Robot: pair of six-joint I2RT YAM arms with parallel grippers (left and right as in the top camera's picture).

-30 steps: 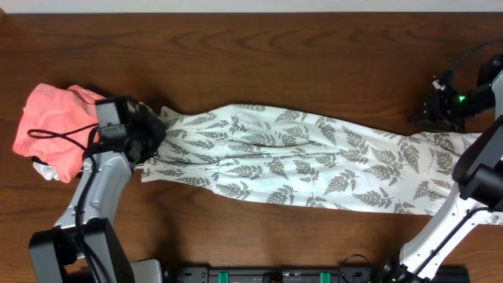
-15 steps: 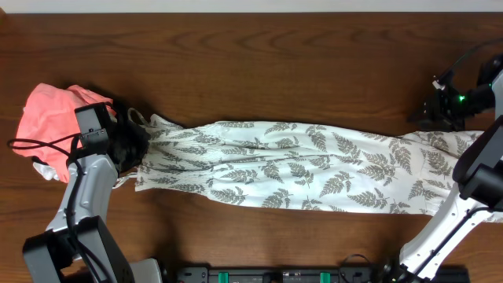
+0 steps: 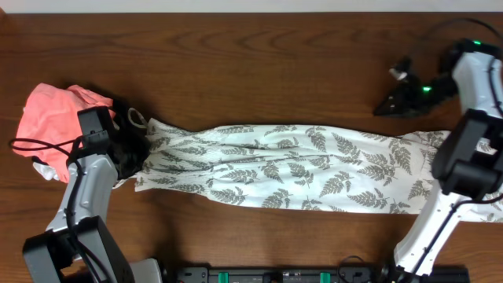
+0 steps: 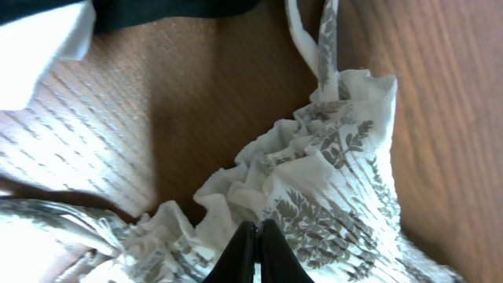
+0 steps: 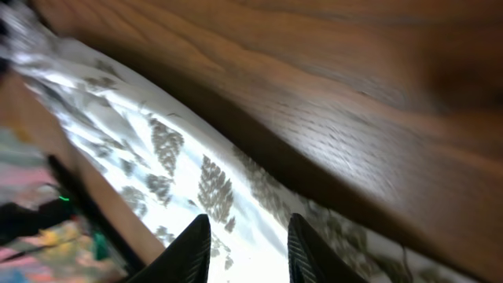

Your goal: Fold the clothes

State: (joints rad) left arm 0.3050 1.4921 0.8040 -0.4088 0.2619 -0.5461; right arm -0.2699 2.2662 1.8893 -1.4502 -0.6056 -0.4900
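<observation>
- Dark wood table (image 3: 259, 63), the clothes (image 3: 299, 169) laid flat across its middle, salmon-pink garment (image 3: 51, 126) bunched at the left end.
- Long axis runs left–right, nearly the full table width, right end sitting slightly nearer the front edge than the left.
- Ruffled top end with a thin strap (image 3: 135, 118) points left; the wide hem end points right and reaches the base of my right arm.
- My left gripper (image 3: 134, 149) is pinched closed on the ruffled top edge. In the wrist view the gripper (image 4: 253, 236) has its fingers together in the gathered fabric, strap (image 4: 326, 39) trailing off past it.
- My right gripper (image 3: 391, 104) sits beyond the far edge of the fabric, apart from it. In the wrist view the gripper (image 5: 245, 236) has a clear gap between the fingers and nothing in it.
- Versus a second ago: the top end has been dragged further left and the fabric is stretched straighter and narrower, with less bulge mid-length.
- Right gripper was by the far hem corner; it is now further left and off the cloth.
</observation>
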